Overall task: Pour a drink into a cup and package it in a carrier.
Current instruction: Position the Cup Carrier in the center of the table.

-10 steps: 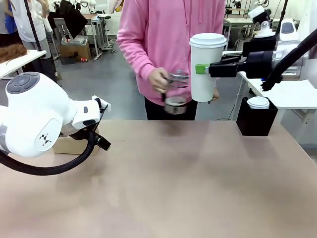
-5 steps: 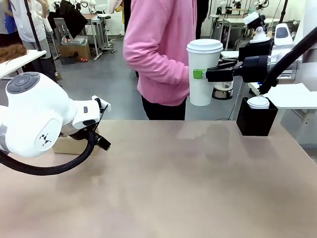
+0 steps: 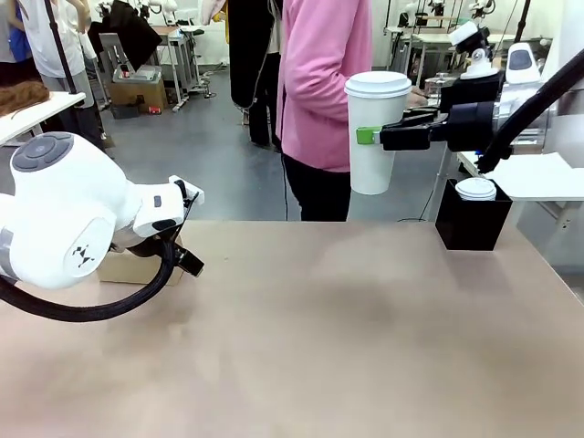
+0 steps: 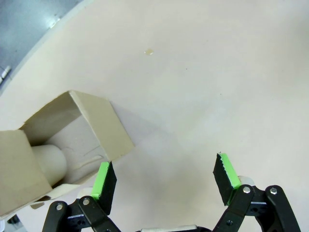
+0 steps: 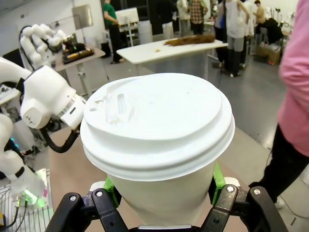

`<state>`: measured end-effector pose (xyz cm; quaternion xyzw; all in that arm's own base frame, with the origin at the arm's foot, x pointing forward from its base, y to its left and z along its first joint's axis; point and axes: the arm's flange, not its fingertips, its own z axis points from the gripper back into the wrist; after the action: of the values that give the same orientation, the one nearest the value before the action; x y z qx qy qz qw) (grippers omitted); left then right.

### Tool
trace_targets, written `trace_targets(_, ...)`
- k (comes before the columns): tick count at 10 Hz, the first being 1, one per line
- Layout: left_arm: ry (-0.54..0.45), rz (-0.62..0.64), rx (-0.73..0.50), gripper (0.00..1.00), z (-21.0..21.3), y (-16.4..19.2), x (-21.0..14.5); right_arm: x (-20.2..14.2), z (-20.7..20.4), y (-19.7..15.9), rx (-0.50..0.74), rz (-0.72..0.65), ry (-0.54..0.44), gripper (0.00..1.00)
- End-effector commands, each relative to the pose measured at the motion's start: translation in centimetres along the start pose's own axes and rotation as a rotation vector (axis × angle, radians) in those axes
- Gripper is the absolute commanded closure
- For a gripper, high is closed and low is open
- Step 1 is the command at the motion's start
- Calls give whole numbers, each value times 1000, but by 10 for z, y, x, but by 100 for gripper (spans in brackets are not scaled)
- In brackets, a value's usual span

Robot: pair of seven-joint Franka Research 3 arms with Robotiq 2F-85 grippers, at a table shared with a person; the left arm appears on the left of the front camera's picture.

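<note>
Right arm [image 3: 474,123]: reaches in level from the right, high over the far edge of the table [image 3: 319,319].
Right jaws: clamped on the cup [image 3: 378,132], with the pads at mid-height.
Cup: upright in the air, lid on, plain white.
Left arm [image 3: 64,214]: low at the left, wrist pointing down.
Left jaws: spread wide, holding nothing, above the table just beside the carrier [image 4: 72,140].

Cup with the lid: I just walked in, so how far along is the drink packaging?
Done: the white cup has its domed lid on; its contents are hidden. In hand: the right claw is shut on it, upright in the air near the table far edge. Left: setting it into the cardboard carrier, which sits on the table near the open left claw.
</note>
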<state>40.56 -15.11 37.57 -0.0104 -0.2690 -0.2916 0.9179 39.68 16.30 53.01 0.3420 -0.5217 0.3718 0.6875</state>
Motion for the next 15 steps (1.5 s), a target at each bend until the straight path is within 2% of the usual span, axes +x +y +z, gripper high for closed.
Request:
trace_targets(1, 27, 36, 24, 0, 35, 18, 22, 6, -3, 0, 2, -3, -12, 20)
trace_targets(4, 62, 127, 23, 0, 106, 45, 58, 6, -3, 0, 2, -3, -12, 20)
trace_targets(5, 75, 169, 59, 0, 127, 58, 73, 6, -3, 0, 2, -3, -12, 20)
trace_targets(7, 115, 245, 69, 0, 141, 101, 92, 6, -3, 0, 2, -3, -12, 20)
trace_targets(10, 166, 358, 67, 0, 121, 146, 102, 6, -3, 0, 2, -3, -12, 20)
trace_targets(15, 274, 474, 109, 0, 72, 169, 95, 6, -3, 0, 2, -3, -12, 20)
